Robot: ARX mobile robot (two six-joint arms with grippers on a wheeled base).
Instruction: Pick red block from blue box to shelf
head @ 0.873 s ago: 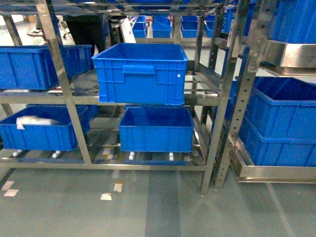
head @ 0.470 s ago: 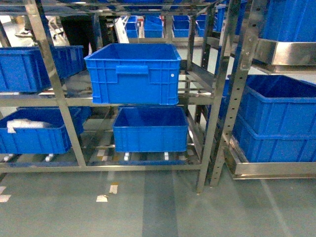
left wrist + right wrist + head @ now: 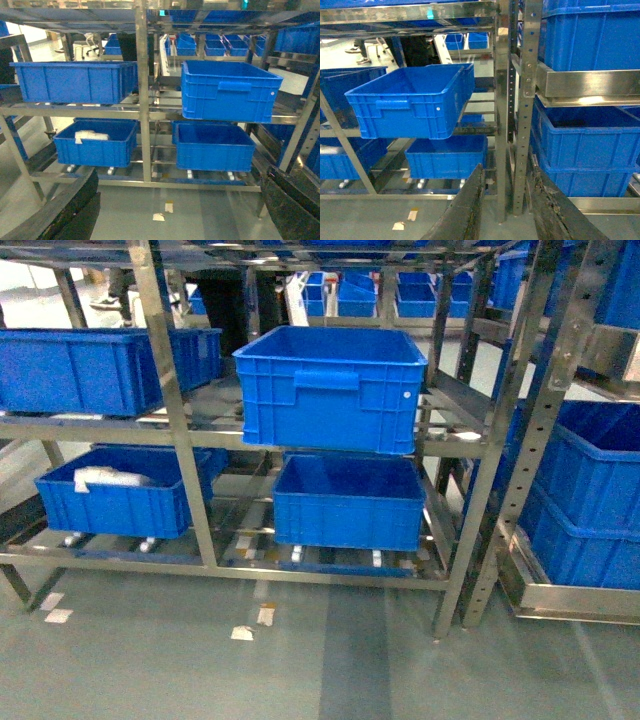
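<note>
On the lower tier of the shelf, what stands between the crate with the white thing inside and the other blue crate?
In the head view, a steel post of the shelf stands between the left crate and the middle crate.

The shelf (image 3: 180, 430) is bare steel, silver-grey with a brushed, softly reflective finish; its upright posts on the right are punched with rows of holes. The crates (image 3: 335, 385) on it are bright blue moulded plastic, ribbed on the walls, slightly glossy. A crumpled white wrapping (image 3: 100, 478), perhaps plastic film, lies in the lower left crate. The floor (image 3: 330, 670) is smooth, grey-green and faintly shiny. The right gripper's fingers (image 3: 552, 212) look black, matt and rough-edged.
</note>
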